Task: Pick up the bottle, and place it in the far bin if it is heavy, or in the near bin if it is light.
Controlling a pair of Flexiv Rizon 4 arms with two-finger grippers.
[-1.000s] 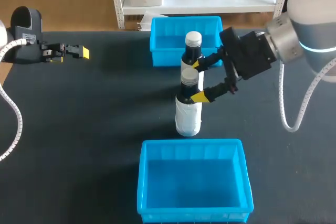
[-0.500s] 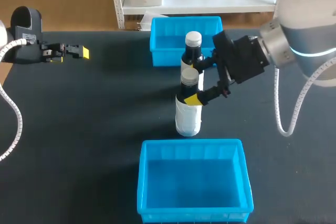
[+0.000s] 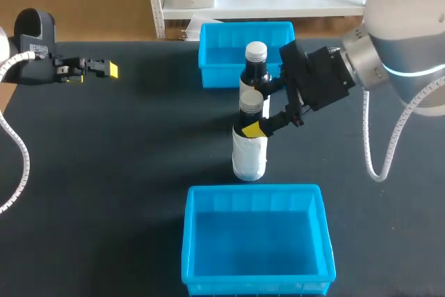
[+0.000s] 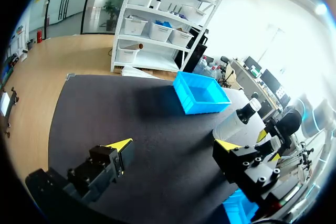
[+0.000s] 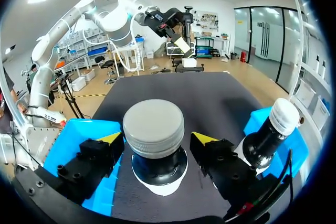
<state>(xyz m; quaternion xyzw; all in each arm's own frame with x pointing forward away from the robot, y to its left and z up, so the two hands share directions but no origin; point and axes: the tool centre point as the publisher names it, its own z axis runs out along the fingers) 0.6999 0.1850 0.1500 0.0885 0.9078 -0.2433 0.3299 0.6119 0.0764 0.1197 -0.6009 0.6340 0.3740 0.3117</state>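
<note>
Two dark bottles with white labels and grey caps stand between the bins. The nearer bottle [image 3: 249, 145] has my right gripper [image 3: 256, 109] astride its neck, one yellow-tipped finger on each side. In the right wrist view its cap [image 5: 153, 128] fills the space between the fingertips [image 5: 110, 138], with a small gap showing on both sides, so the gripper [image 5: 156, 139] is open. The farther bottle [image 3: 254, 67] stands just behind, by the far bin [image 3: 215, 69]. The near bin [image 3: 254, 196] lies in front. My left gripper [image 3: 104, 69] hangs open at the far left, away from the bottles.
Both bins are bright blue with nothing inside. The farther bottle [image 5: 273, 129] stands close beside my right gripper's far finger. In the left wrist view the left gripper [image 4: 173, 145] looks over bare black tabletop [image 4: 131, 114] toward the far bin [image 4: 202, 95].
My right gripper slid left until its fingers straddle the nearer bottle's neck, and the fingers have drawn somewhat closer together. The left arm and both bottles stayed put.
</note>
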